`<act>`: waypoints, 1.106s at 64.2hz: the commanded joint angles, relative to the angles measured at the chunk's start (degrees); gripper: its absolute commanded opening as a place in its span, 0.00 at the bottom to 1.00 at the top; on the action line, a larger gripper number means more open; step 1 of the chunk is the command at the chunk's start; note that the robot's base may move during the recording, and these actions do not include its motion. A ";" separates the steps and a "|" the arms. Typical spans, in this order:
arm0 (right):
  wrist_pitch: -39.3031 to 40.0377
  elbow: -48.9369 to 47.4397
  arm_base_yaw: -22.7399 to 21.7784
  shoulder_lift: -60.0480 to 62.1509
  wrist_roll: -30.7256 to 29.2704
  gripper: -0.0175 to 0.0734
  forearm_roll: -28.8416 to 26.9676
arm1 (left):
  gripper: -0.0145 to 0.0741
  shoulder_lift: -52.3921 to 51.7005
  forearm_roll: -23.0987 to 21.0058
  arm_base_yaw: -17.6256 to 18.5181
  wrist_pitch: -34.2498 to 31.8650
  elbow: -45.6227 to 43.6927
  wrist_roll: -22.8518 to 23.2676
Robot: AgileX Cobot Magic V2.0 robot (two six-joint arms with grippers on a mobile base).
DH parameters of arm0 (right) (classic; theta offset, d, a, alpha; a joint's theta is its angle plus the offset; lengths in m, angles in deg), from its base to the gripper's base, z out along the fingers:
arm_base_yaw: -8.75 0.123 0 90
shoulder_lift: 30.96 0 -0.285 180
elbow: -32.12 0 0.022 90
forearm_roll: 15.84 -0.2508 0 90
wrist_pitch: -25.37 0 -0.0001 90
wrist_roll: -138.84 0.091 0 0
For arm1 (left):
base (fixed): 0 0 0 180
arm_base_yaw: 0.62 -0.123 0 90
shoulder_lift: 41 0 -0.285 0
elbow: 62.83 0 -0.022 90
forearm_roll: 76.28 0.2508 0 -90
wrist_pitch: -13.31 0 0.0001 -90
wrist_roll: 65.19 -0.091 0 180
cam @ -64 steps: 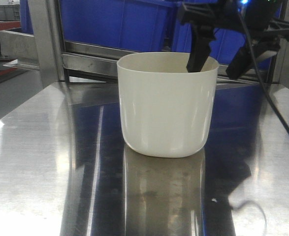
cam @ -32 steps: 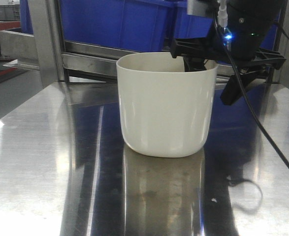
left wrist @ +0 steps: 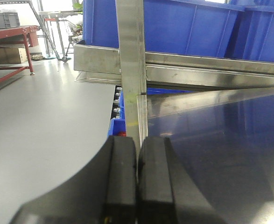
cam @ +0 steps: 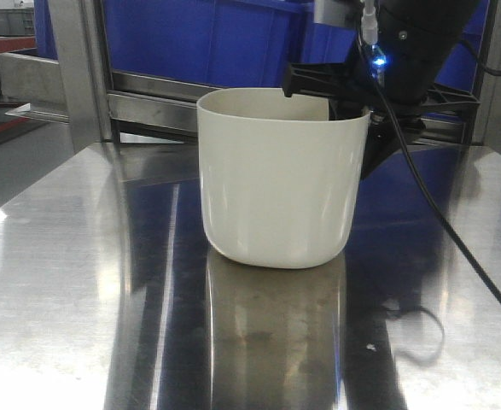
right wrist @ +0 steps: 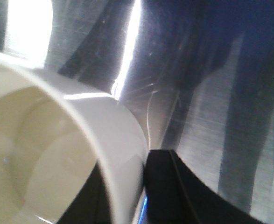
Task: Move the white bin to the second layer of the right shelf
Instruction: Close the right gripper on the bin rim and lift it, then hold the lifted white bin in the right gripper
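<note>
Desk (cam: 62, 256): bright steel top, nearest to me, mirroring the blue behind and the tub above.
Cable (cam: 455, 248): a black lead sags from the right arm down across the right side of the desk.
White bin (cam: 276, 188): stands mid-desk, mouth up, glossy cream, rounded base at the steel. Whether the base sits flat or is just clear, I cannot tell.
Right gripper (cam: 363, 120): comes down over the bin's right rear rim. One finger is inside the tub, the other runs down the outside wall.
Right jaws, wrist view: the bin (right wrist: 57, 140) wall is pinched in the gripper (right wrist: 127, 196), with the black outer finger (right wrist: 167, 186) tight against it. Jaws closed on the wall.
Left gripper (left wrist: 137, 177): off by the desk's left edge, its jaws pressed together with nothing between them.
Steel post (left wrist: 132, 70): a rack upright straight ahead of the left jaws.
Steel rails (cam: 148, 94): rack crossbars just behind the bin.
Blue crates (cam: 199, 38): sit on the rack above those rails and fill the background.
Red-framed bench (left wrist: 10, 32): far left, across the grey floor (left wrist: 43, 116).
</note>
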 commanded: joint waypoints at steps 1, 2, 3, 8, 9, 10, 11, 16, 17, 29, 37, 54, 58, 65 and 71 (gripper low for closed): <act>3.80 -2.67 0.01 5.10 -0.57 0.25 -0.10 | 0.26 -0.80 -0.31 0.21 -4.81 2.11 0.20; 4.23 -2.67 0.01 5.60 -0.57 0.25 -0.10 | 0.26 -0.80 -0.31 0.21 -4.81 2.11 0.20; 4.70 -2.67 0.01 6.15 -0.57 0.25 -0.10 | 0.26 -0.80 -0.31 0.21 -4.81 2.11 0.20; 6.91 -2.67 0.01 9.06 -0.57 0.26 0.43 | 0.26 -0.80 -0.31 0.21 -4.81 2.11 0.20; 7.32 -2.67 0.01 9.73 -0.57 0.26 0.61 | 0.26 -0.80 -0.31 0.21 -4.81 2.11 0.20; 7.89 -2.67 0.01 10.77 -0.57 0.26 1.01 | 0.26 -0.80 -0.31 0.21 -4.81 2.11 0.20; 8.26 -2.67 -0.05 11.12 -0.57 0.26 1.15 | 0.26 -0.80 -0.31 0.21 -4.81 2.11 0.20; 9.62 -2.61 -0.25 15.15 -0.57 0.26 2.91 | 0.26 -0.80 -0.31 0.21 -4.81 2.11 0.20; 9.87 -2.61 -0.25 15.92 -0.57 0.26 3.43 | 0.26 -0.80 -0.31 0.21 -4.81 2.11 0.20; 10.58 -1.40 -3.15 26.98 -0.57 0.26 8.07 | 0.26 -0.80 -0.31 0.21 -4.81 2.11 0.20; 12.32 2.13 -7.28 34.56 -0.57 0.26 8.07 | 0.26 -0.80 -0.31 0.21 -4.81 2.11 0.20; 15.69 17.71 -15.17 54.07 -0.57 0.26 8.07 | 0.26 -0.80 -0.31 0.21 -4.81 2.11 0.20; 15.74 21.27 -15.67 59.13 -0.57 0.26 8.07 | 0.26 -0.80 -0.31 0.21 -4.81 2.11 0.20; 15.48 27.32 -15.74 67.17 -0.57 0.26 8.07 | 0.26 -0.80 -0.31 0.21 -4.81 2.11 0.20; 15.08 31.14 -15.74 72.44 -0.57 0.26 8.07 | 0.26 -0.80 -0.31 0.21 -4.81 2.11 0.20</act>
